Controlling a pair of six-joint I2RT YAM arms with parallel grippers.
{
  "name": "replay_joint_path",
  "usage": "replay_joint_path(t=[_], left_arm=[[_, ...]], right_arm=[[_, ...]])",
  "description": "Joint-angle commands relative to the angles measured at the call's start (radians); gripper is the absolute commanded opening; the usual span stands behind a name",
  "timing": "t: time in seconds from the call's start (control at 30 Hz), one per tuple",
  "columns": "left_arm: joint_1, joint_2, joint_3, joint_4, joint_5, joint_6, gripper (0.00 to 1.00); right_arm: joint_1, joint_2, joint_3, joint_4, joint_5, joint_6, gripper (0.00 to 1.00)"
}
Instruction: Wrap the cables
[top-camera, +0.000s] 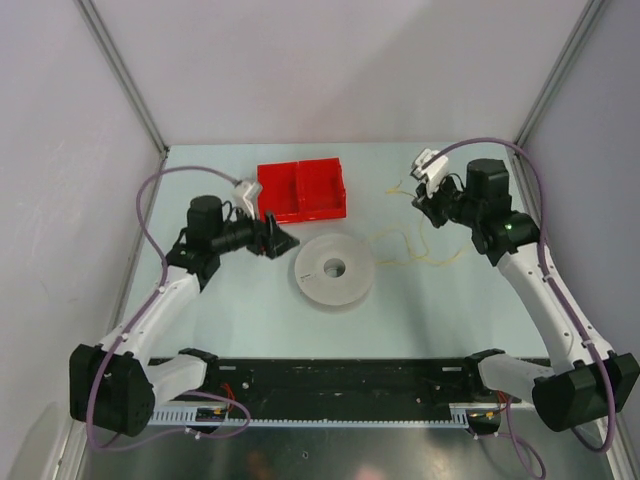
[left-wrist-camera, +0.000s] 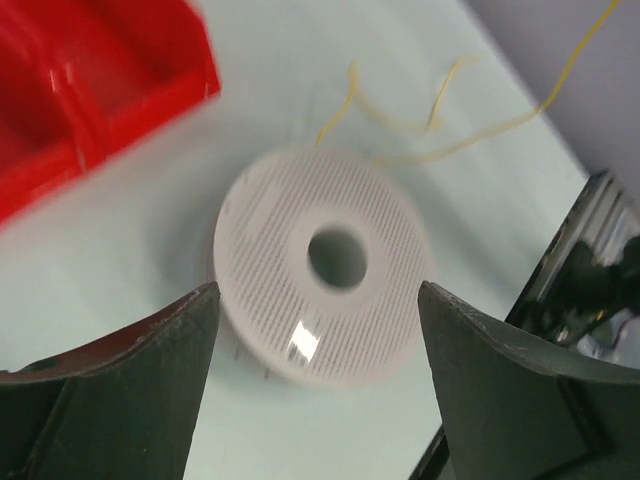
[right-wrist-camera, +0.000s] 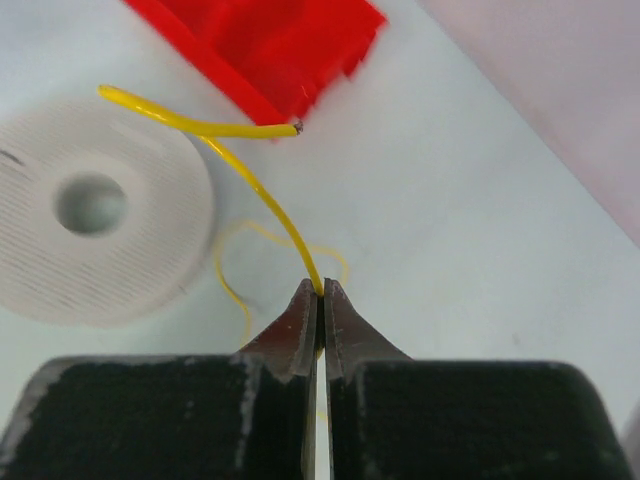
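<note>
A thin yellow wire (top-camera: 415, 258) lies kinked on the table right of a flat white spool (top-camera: 334, 269); its free end rises toward my right gripper (top-camera: 428, 205). In the right wrist view that gripper (right-wrist-camera: 321, 290) is shut on the wire (right-wrist-camera: 262, 190), whose bare tip bends back right near the red bin's corner. My left gripper (top-camera: 280, 238) is open and empty, just left of the spool. In the left wrist view its fingers (left-wrist-camera: 130, 380) frame the spool (left-wrist-camera: 322, 262), with the wire (left-wrist-camera: 440, 125) beyond it.
A red two-compartment bin (top-camera: 301, 190) stands behind the spool, near the left gripper; it also shows in the left wrist view (left-wrist-camera: 90, 90) and the right wrist view (right-wrist-camera: 270, 45). Side walls close in the table. A black rail (top-camera: 340, 385) runs along the near edge.
</note>
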Motion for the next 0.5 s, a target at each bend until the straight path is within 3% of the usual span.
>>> replay_joint_path(t=[0.0, 0.2, 0.3, 0.47], left_arm=[[0.021, -0.042, -0.106, -0.132, 0.034, 0.191, 0.84], [0.023, 0.066, -0.140, -0.132, 0.014, 0.270, 0.82], [0.022, 0.120, -0.105, -0.123, 0.092, 0.272, 0.84], [-0.060, 0.024, -0.034, 0.017, 0.188, 0.245, 0.85]], right_arm=[[0.041, 0.037, 0.044, -0.224, 0.332, -0.239, 0.00], [0.047, 0.138, 0.077, -0.389, 0.452, -0.263, 0.00], [0.046, 0.152, 0.082, -0.419, 0.427, -0.253, 0.00], [0.103, 0.130, 0.084, -0.430, 0.326, -0.218, 0.00]])
